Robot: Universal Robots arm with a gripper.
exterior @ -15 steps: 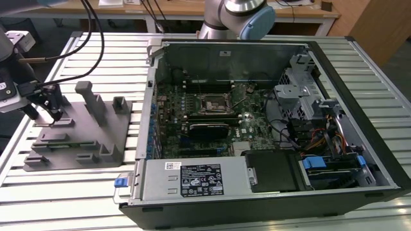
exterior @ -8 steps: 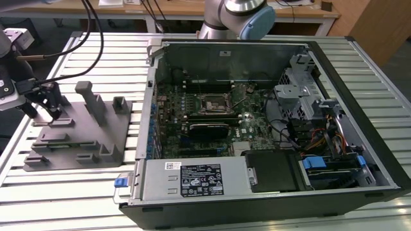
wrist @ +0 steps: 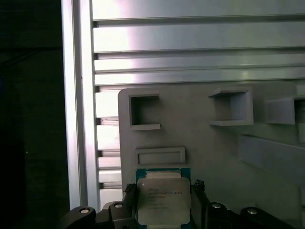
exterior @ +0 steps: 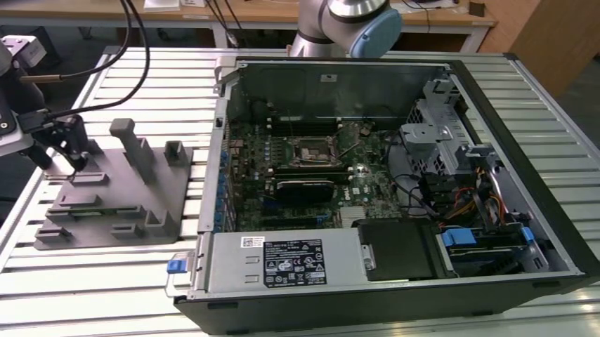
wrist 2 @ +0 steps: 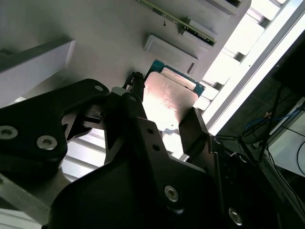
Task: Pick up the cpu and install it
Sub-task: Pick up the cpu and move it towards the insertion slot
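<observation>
Claw: we are finding the claw [exterior: 59, 160] low over the grey fixture block [exterior: 112, 203], far toward the exterior view's left.
Claw state: in the first wrist view the two black fingers [wrist: 129, 193] are pressing against opposite edges of the cpu [wrist: 163, 202]. We are seeing no gap on either side, so the claw [wrist: 163, 191] is pinching the chip.
Cpu: it is sitting squarely between the fingertips, its silver-grey metal top facing the first wrist camera and a thin green border showing round the lid. In the second wrist view the cpu [wrist 2: 169, 93] is catching bright light between the same fingers of the claw [wrist 2: 164, 107]. We cannot tell whether it is resting on the block or hanging just clear of it.
Fixture block: it is lying directly beneath the claw. In the first wrist view a shallow rectangular recess [wrist: 160, 155] is showing just beyond the fingertips, ahead of the cpu, and two square pockets [wrist: 144, 112] are opening farther out. In the exterior view its upright posts [exterior: 126, 140] are standing near the claw.
Table: a slatted aluminium table [exterior: 94, 281] is carrying the block and running on past the claw.
Computer case: an open computer case [exterior: 328, 84] is lying well apart from the claw, toward the exterior view's right, its motherboard exposed.
Socket: the black square socket [exterior: 308, 151] with its metal frame is sitting near the middle of that board, well apart from the claw.
Arm: a grey arm joint [exterior: 347, 21] with a blue cap is showing behind the case.
</observation>
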